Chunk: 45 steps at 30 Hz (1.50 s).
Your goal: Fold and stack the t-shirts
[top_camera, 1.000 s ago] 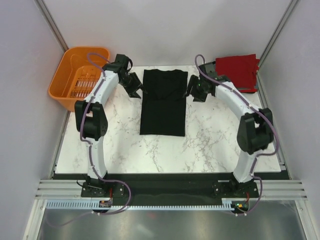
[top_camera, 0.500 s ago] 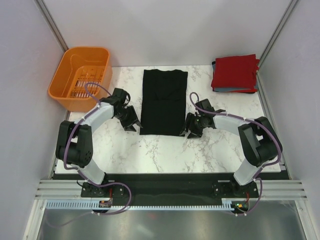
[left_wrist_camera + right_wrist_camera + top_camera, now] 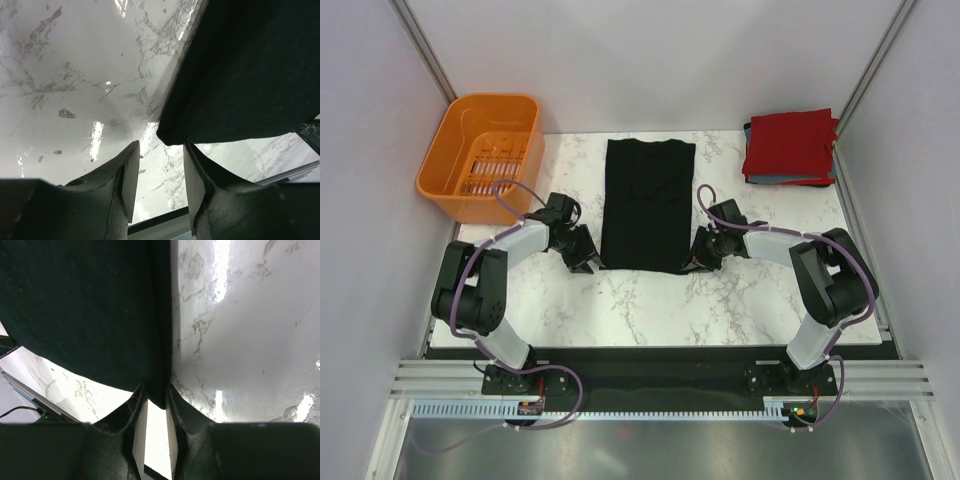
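The black t-shirt [image 3: 645,205] is laid flat as 1 long strip at the middle of the marble table [image 3: 760,300]. At its near left corner the left gripper [image 3: 160,150] is held with jaws apart, the corner just at their mouth. Its near right corner is between the right gripper's jaws. At the far right, the red t-shirt [image 3: 788,143] is stacked on the grey-blue t-shirt [image 3: 780,182].

Your top camera catches only a sliver of the grey-blue t-shirt [image 3: 748,133] beneath the red t-shirt [image 3: 788,143]. Both wrist views crop the black t-shirt [image 3: 250,65], and you cannot tell whether the right gripper [image 3: 155,388] pinches its corner.
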### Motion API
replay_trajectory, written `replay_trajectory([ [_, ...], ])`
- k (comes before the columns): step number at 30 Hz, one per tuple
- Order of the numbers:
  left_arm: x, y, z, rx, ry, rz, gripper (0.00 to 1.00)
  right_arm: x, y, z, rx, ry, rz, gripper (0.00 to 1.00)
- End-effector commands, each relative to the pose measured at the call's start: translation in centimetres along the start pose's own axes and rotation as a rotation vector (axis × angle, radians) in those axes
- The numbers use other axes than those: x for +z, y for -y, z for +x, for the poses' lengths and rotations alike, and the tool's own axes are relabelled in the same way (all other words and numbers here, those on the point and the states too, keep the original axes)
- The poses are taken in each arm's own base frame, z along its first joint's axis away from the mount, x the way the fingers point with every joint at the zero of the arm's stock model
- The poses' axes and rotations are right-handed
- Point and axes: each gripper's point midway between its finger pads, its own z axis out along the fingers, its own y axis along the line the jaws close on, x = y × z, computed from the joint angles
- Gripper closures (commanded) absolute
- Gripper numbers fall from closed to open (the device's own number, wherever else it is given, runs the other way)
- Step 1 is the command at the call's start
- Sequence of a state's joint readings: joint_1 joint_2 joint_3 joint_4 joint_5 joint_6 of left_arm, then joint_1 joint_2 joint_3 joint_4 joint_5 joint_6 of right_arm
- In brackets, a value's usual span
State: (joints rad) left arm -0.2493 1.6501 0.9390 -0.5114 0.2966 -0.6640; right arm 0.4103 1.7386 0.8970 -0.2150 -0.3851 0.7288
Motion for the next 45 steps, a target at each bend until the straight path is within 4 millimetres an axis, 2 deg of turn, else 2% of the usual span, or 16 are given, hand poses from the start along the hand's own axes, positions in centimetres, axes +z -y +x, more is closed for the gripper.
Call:
replay_trajectory([
  [1,0.7,0.2,-0.8,0.049,0.032,0.028,0.52,0.7,0.8,0.2,-0.013,-0.003,0.013,0.74],
  [9,1.5,0.1,-0.8,0.038,0.046,0.044,0.5,1.1,1.4,0.7,-0.016,-0.018,0.027,0.77],
  [15,2.6,-0.3,-0.4,0.005,0.036,0.053,0.57,1.4,1.8,1.0,-0.017,-0.029,0.033,0.81],
  [17,2.9,-0.2,-0.3,-0.005,0.032,0.063,0.65,1.5,1.8,1.0,-0.017,-0.031,0.032,0.82],
  [18,3.0,0.0,-0.3,-0.008,0.03,0.071,0.7,1.5,1.8,1.0,-0.016,-0.031,0.033,0.85],
  [19,3.0,0.0,-0.3,-0.008,0.033,0.071,0.84,1.5,1.8,1.0,-0.016,-0.031,0.033,0.89],
  [21,2.8,0.2,-0.3,-0.005,0.042,0.08,0.94,1.4,1.7,0.9,-0.02,-0.028,0.031,1.0],
  [22,2.3,0.5,-0.3,0.002,0.053,0.091,0.98,1.3,1.7,1.0,-0.021,-0.027,0.027,1.0],
  [26,0.7,1.1,0.3,0.027,0.08,0.124,0.98,0.5,1.3,1.3,-0.023,-0.027,0.016,1.0],
  [32,-3.2,2.0,3.8,0.052,0.094,0.179,0.98,-3.0,0.4,2.9,-0.023,-0.033,-0.008,1.0],
  [34,-4.5,3.1,5.4,0.054,0.078,0.237,0.98,-4.8,-0.2,4.0,-0.036,-0.032,-0.017,1.0],
  [35,-5.2,2.9,6.3,0.05,0.069,0.234,0.98,-5.4,-0.4,4.4,-0.043,-0.029,-0.019,1.0],
  [37,-7.3,3.7,7.5,0.07,0.104,0.268,0.98,-7.8,-1.2,5.2,-0.057,-0.003,-0.032,1.0],
  [38,-7.8,3.2,8.5,0.063,0.087,0.252,0.98,-8.4,-1.6,5.8,-0.071,0.006,-0.028,1.0],
  [39,-9.2,3.5,9.0,0.06,0.11,0.278,0.98,-9.9,-2.2,6.4,-0.07,0.023,-0.044,1.0],
  [45,-12.5,3.0,13.2,0.044,0.091,0.305,0.98,-14.4,-4.9,10.5,-0.1,0.065,-0.092,1.0],
])
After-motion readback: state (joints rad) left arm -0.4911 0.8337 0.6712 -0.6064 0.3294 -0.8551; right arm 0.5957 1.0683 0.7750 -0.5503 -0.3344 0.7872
